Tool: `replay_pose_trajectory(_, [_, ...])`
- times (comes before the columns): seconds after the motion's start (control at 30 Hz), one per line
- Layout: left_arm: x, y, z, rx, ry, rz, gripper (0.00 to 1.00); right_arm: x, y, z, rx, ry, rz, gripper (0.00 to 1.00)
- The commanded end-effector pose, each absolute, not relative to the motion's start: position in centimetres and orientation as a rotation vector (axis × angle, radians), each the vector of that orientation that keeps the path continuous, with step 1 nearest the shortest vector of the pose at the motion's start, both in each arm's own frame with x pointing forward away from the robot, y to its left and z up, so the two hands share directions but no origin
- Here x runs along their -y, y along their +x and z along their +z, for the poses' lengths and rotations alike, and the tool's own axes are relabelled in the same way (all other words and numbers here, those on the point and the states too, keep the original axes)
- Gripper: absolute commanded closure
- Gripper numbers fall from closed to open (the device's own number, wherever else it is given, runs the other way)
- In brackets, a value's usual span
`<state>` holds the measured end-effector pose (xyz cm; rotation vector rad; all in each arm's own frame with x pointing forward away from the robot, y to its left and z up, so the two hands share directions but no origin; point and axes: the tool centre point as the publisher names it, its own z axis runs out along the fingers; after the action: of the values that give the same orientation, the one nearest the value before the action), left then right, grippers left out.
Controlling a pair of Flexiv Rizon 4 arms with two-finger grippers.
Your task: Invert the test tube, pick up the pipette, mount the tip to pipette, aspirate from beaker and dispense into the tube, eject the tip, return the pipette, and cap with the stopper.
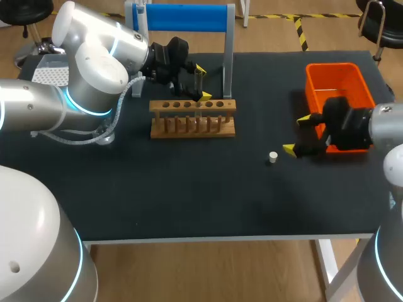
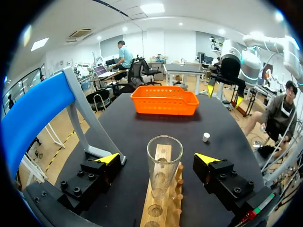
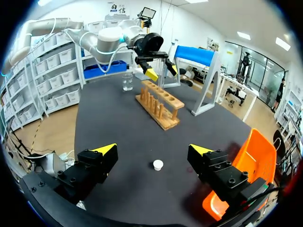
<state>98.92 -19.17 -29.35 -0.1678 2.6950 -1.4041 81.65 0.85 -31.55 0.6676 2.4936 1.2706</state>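
Note:
A clear glass test tube stands mouth up in the wooden rack. My left gripper is open around it, with one finger on each side and neither touching the glass. In the head view the tube sits between the left gripper's yellow tips, above the rack. A small white stopper lies on the black table. My right gripper is open just to its right. In the right wrist view the stopper lies ahead of the open right gripper. A glass beaker stands beyond the rack. No pipette shows.
An orange bin stands at the right, behind my right gripper. A blue-topped stand rises at the table's back edge behind the rack. My left arm's cable hangs above the table at the left.

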Motion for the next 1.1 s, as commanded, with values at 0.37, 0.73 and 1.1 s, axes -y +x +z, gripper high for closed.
replay_pose_trajectory(0.37, [19.2, 98.9, -29.3, -2.699, -0.168, -1.4, 0.0, -2.1, 82.0, -34.5, -2.502, 0.766, 1.212, 0.1])
replay_pose_trajectory(0.73, [19.2, 98.9, -29.3, -2.699, -0.168, -1.4, 0.0, -1.6, 81.3, -36.1, -2.516, 0.786, 1.164, 0.29])
replay_pose_trajectory(1.1, [19.2, 98.9, -29.3, -2.699, -0.168, -1.4, 0.0, -1.7, 81.1, -37.3, -2.545, 0.8, 1.124, 0.28])
